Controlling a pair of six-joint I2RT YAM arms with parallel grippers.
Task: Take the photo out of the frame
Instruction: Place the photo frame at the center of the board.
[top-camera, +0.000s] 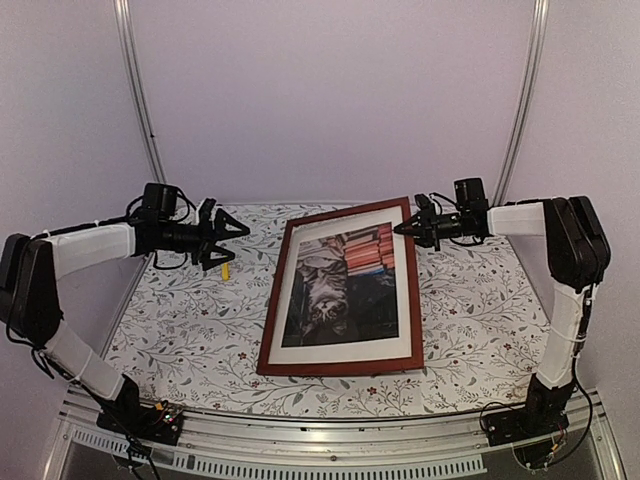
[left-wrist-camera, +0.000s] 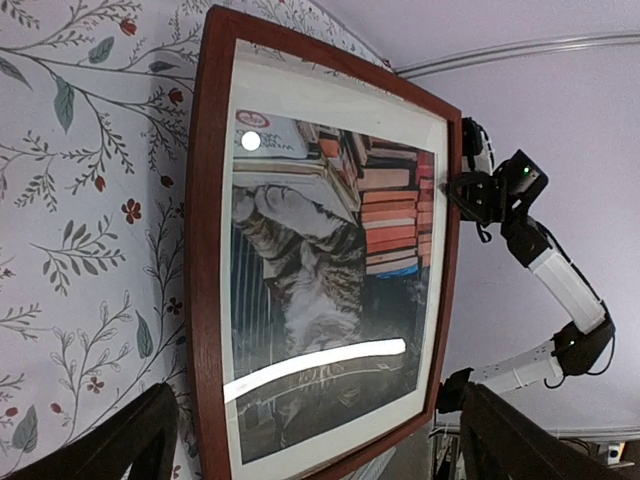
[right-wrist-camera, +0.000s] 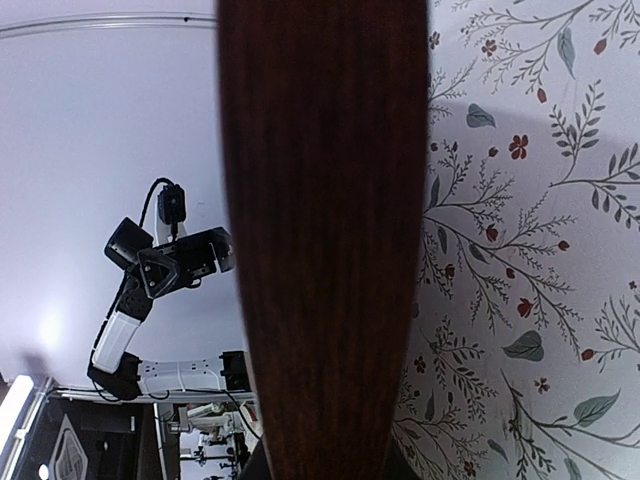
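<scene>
Left gripper (top-camera: 237, 246): jaws apart, left of frame (top-camera: 270, 320).
Right gripper (top-camera: 404, 228): clamped on far-right rail.
Care: raise slowly, photo (top-camera: 340, 285) may slide.

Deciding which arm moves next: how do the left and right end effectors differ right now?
The left end effector is open; the right end effector looks closed on the far right edge of the frame. The left hangs clear of the frame, while the right touches it. Both point inward toward the frame.

Photo (top-camera: 345, 285) in frame (top-camera: 340, 367) on table (top-camera: 180, 330); left gripper (top-camera: 238, 245) to its left, right gripper (top-camera: 403, 229) at far-right corner
</scene>
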